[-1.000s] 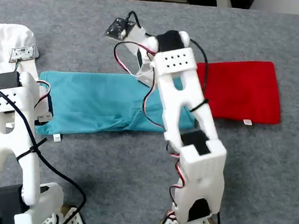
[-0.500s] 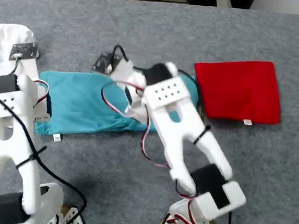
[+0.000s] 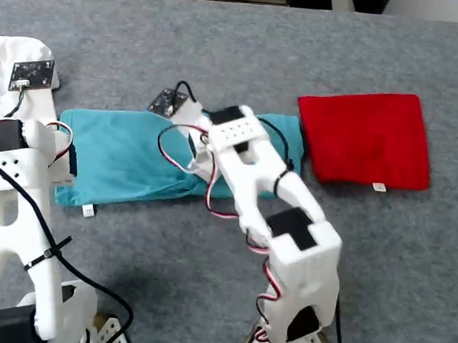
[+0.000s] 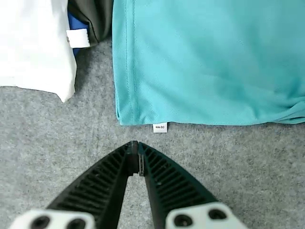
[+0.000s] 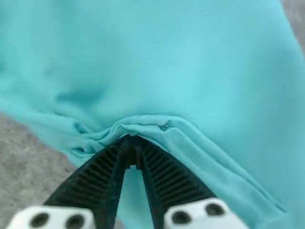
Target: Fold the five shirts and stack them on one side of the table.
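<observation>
So, looking down on a grey carpet-like worktop (image 3: 384, 49) with a teal fabric shirt (image 3: 126, 158) laid flat across the middle as one long wide strip. Got a red shirt folded into a neat rectangle (image 3: 368, 139) right up against the teal one's right-hand end. Can't tell whether touching or a sliver apart. Carries a small white label (image 3: 379, 186) on its near edge.

Over at the left edge, spotted a crumpled white shirt (image 3: 3, 51). From the left wrist view, can also make out a dark garment (image 4: 90, 19) with a blue bit, wedged between that white cloth and the teal hem.

Found the right claw (image 5: 132, 143) clenched and pressing down at a puckered ridge of teal cloth on the shirt's near edge, roughly halfway along the strip.

Found the left claw (image 4: 138, 152) clenched too, gripping nothing. Hovers over bare worktop just short of the teal shirt's near left corner, close to the little white hem tag (image 4: 159, 127).
</observation>
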`<state>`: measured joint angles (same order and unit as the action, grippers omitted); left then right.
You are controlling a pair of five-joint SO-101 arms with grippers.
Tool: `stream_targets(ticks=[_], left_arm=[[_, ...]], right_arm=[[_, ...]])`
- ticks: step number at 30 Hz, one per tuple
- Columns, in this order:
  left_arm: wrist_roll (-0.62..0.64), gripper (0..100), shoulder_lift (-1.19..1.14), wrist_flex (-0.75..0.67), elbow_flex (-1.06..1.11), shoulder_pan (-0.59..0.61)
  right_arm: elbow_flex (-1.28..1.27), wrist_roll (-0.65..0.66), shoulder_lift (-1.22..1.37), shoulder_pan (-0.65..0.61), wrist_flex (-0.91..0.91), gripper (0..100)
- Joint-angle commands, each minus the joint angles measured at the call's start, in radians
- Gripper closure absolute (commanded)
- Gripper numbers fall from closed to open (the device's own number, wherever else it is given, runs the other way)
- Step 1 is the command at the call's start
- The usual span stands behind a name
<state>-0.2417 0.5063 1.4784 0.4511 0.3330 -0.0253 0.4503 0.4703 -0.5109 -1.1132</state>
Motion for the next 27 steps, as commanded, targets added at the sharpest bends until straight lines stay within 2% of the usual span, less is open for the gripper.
stream_targets(ticks=[1,6,11,18,23,27], left_arm=[[-0.003,98,0.035,0.002,-0.035,0.006],[-0.005,98,0.036,-0.003,-0.035,0.006],[-0.005,98,0.035,-0.003,-0.035,0.006],[-0.005,98,0.038,0.0,-0.035,0.006],[-0.005,98,0.038,0.003,-0.037,0.006],[-0.005,98,0.03,-0.003,-0.044,0.006]], right_arm=[[0.131,-0.011,0.03,0.022,-0.054,99.6],[0.166,-0.003,0.01,0.024,-0.044,99.6],[0.196,-0.005,0.11,0.028,0.014,99.6],[0.363,-0.003,0.07,0.038,-0.206,99.6],[0.484,0.005,-0.096,0.124,-0.384,99.6],[0.498,0.083,-0.213,0.216,-0.489,99.6]])
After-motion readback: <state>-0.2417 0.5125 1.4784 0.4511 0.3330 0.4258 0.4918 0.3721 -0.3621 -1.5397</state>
